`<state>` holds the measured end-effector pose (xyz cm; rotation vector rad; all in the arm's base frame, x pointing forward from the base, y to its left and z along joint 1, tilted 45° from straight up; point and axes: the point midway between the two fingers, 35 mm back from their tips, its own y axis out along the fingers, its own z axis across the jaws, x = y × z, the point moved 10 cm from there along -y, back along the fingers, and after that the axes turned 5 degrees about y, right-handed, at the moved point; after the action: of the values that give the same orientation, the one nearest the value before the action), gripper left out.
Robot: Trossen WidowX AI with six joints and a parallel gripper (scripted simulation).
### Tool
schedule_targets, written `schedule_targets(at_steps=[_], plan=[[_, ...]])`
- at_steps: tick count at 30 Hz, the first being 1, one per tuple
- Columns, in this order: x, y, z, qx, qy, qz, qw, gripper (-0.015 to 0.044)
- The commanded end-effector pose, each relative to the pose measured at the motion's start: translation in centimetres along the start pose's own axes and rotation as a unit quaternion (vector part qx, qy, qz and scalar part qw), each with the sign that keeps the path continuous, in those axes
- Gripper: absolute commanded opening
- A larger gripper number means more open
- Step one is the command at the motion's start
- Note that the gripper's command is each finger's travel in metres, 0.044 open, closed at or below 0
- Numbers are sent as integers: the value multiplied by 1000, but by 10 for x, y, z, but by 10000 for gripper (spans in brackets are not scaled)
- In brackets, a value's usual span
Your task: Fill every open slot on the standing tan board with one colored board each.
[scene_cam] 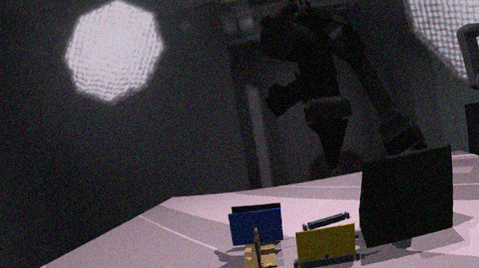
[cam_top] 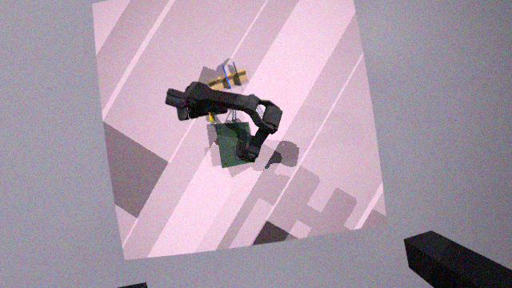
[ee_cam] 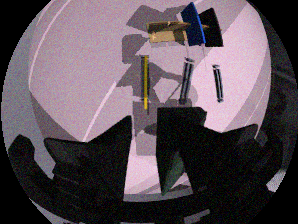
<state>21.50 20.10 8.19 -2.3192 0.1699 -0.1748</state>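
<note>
The gripper (cam_top: 208, 108) (scene_cam: 331, 165) (ee_cam: 150, 119) is partly open, its fingers standing apart at a middling width, and nothing is held between them. In the exterior view it points down, raised above the tabletop (cam_top: 312, 80) (scene_cam: 138, 251) (ee_cam: 85, 65), touching none of the boards. The wrist view looks past the dark fingers, one on each side, to the boards beyond. The blue board (cam_top: 226, 77) (scene_cam: 256, 225) (ee_cam: 194, 25) stands upright and crosswise on the tan board (cam_top: 243, 76) (scene_cam: 256, 244) (ee_cam: 167, 34); a black board (cam_top: 236, 69) (scene_cam: 256, 208) (ee_cam: 213, 30) stands crosswise beside it, nearer one end. The stretch of tan board on the blue board's other side carries no colored board; the picture is grainy there, so its slot is hard to make out. The yellow board (cam_top: 211, 117) (scene_cam: 326, 242) (ee_cam: 145, 82) sits upright in its holder, near the tan board and apart from it. Two more holders lie near it with no board in them: a middle holder (cam_top: 234, 116) (scene_cam: 328, 221) (ee_cam: 186, 82) and an outer holder (ee_cam: 218, 84). A large dark green block (cam_top: 230, 140) (scene_cam: 409, 198) (ee_cam: 174, 170) stands near the holders, partly under the black arm (cam_top: 272, 116) (scene_cam: 357, 62) in the top view.
</note>
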Motion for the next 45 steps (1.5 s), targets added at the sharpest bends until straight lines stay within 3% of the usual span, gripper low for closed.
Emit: schedule_targets(at_steps=[1, 4, 9, 45], plan=[[-7, 2, 1, -6, 15, 8, 1000, 183], [-6, 11, 2, -6, 15, 8, 1000, 183], [-7, 67, 0, -7, 16, 8, 1000, 183], [-8, 121, 0, -7, 16, 7, 1000, 183]])
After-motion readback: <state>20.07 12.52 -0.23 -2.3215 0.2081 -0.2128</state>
